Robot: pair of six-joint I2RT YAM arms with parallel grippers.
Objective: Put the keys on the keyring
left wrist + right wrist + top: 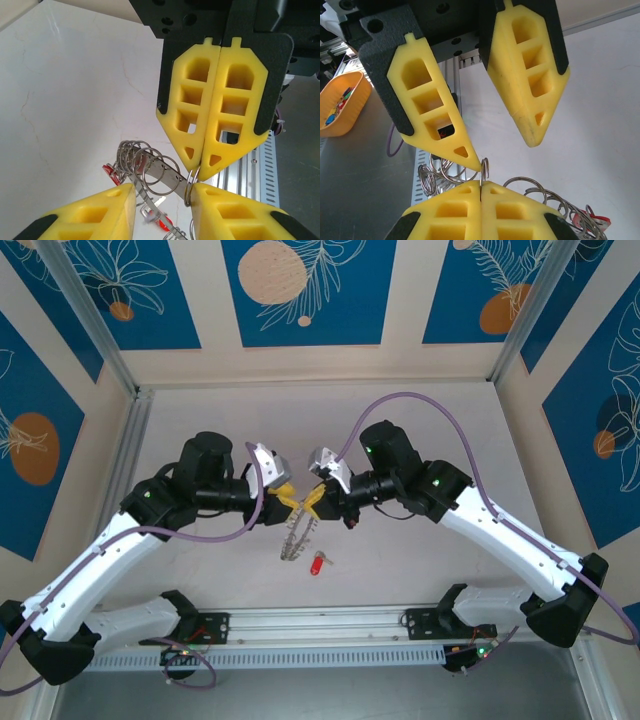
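The keyring (pixel 297 534) is a silvery bunch of wire rings on a metal strip, hanging above the table between my two grippers. My right gripper (pixel 481 184) is shut on one ring (pixel 484 169) at the top of the bunch. My left gripper (pixel 162 192) faces it, open. Its right fingertip (pixel 202 192) touches that same ring (pixel 190 186), and the strip (pixel 162 175) runs through the gap. A red-headed key (pixel 318 563) lies on the table just below the bunch, blurred in the left wrist view (pixel 171 225). A red piece (pixel 592 220) shows at the bunch's far end.
An orange bowl (pixel 340 102) of small coloured pieces stands off the table's near side. A slotted metal rail (pixel 330 640) runs along the near edge between the arm bases. Purple cables (pixel 420 405) loop above both arms. Pale tabletop (pixel 320 415) extends toward the back wall.
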